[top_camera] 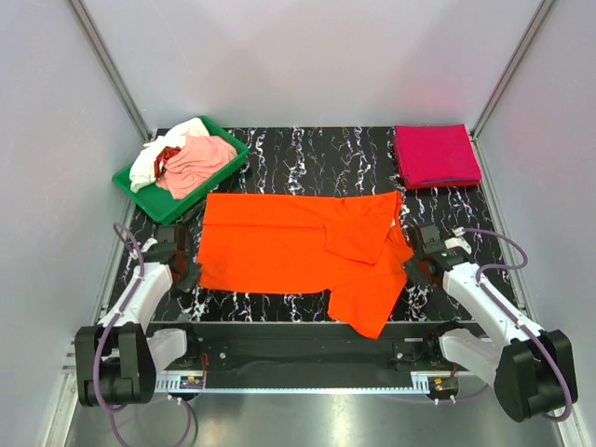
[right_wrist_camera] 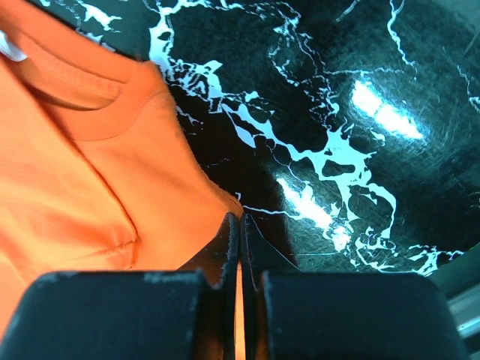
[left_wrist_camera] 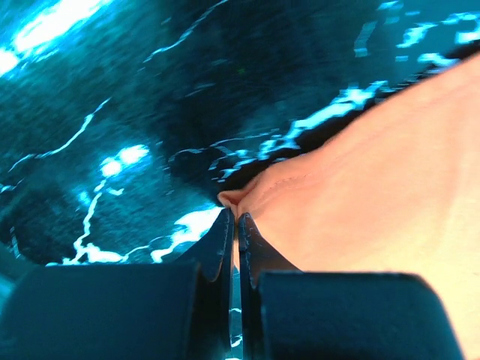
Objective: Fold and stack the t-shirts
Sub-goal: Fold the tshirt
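Left tool [left_wrist_camera: 233, 215] and right tool [right_wrist_camera: 238, 220] are each pressed together, apparently pinching opposite edges of the orange t-shirt [top_camera: 279, 247].

Edge of orange t-shirt [right_wrist_camera: 75, 172] between closed right fingers [right_wrist_camera: 224, 244], over black white-veined tabletop [right_wrist_camera: 375, 195].

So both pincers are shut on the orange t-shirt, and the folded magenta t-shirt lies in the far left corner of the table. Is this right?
Not quite: the top external view shows the magenta t-shirt folded in the far right corner; the green tray sits far left. The left pincer and right pincer are indeed shut on the orange t-shirt.
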